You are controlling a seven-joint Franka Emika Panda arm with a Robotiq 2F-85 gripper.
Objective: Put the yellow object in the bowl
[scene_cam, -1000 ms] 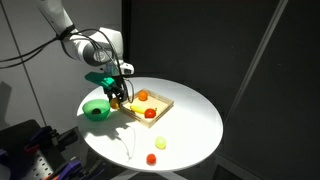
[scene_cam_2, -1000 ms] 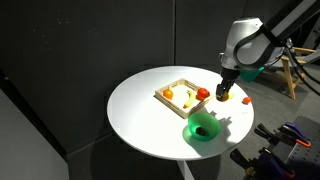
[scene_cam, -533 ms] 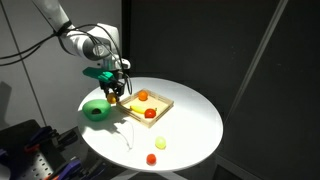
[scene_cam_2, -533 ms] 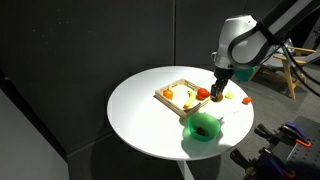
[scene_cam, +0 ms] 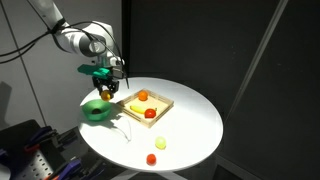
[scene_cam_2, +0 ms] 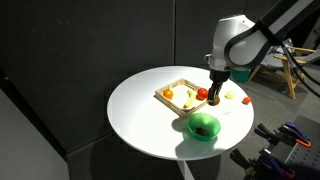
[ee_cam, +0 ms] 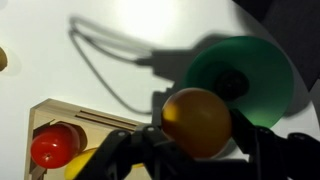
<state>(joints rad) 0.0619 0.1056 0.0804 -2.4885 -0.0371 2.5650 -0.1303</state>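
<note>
My gripper (ee_cam: 198,140) is shut on the yellow object (ee_cam: 198,120), a roundish yellow-orange ball, and holds it in the air. The green bowl (ee_cam: 268,78) lies just beyond it in the wrist view. In both exterior views the gripper (scene_cam: 105,92) (scene_cam_2: 214,97) hangs by the far rim of the bowl (scene_cam: 96,111) (scene_cam_2: 204,126), between the bowl and the wooden tray. The held ball is visible between the fingers there. The bowl holds a dark object.
The light-wood tray (scene_cam: 160,108) (scene_cam_2: 177,85) (ee_cam: 60,112) holds a red piece (ee_cam: 55,146), an orange piece and a yellow piece. Another yellow piece (scene_cam: 161,143) (scene_cam_2: 231,96) and a small red ball (scene_cam: 152,159) (scene_cam_2: 246,100) lie loose on the round white table. The thin shadow of a cable (scene_cam: 125,135) lies by the bowl.
My gripper has carried the yellow object away from the tray's corner towards the green bowl and risen slightly. The bowl, the tray and the loose pieces have not moved.
</note>
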